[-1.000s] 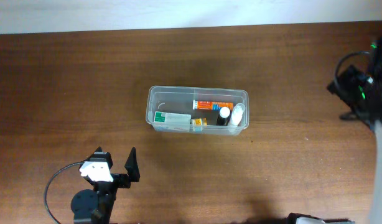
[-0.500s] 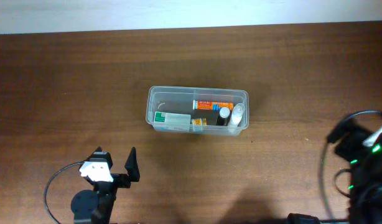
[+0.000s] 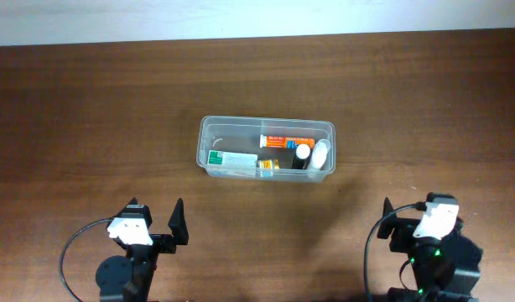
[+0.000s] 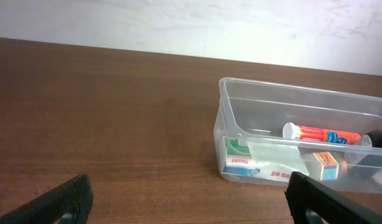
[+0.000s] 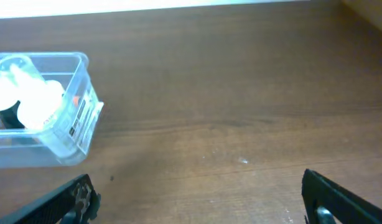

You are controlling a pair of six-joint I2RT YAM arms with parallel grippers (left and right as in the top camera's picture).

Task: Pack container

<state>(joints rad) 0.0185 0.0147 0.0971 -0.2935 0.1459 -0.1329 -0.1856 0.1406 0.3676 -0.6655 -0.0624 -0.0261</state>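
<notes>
- Shifted in from far right edge, overhead: right hand (image 3: pixel 423 220), now near-right, released; left hand (image 3: pixel 155 216) near-left, released; container (image 3: pixel 205 151) at centre of tabletop (image 3: pixel 73 101), well apart from both.
- Left wrist: container ahead-right, small items (image 4: pixel 321 134) inside.
- Right wrist: container ahead-left.

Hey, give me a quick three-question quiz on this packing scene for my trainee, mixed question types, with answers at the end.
1. True or false: the left gripper and the right gripper are both open and hold nothing.
2. In the container, the green-and-white box lies toward: A) the robot's left end, B) the robot's right end, C) outside, on the table.
3. Fill in: the orange-and-white tube lies ___ the container.

Key: 1 true; 2 A; 3 inside.
</notes>
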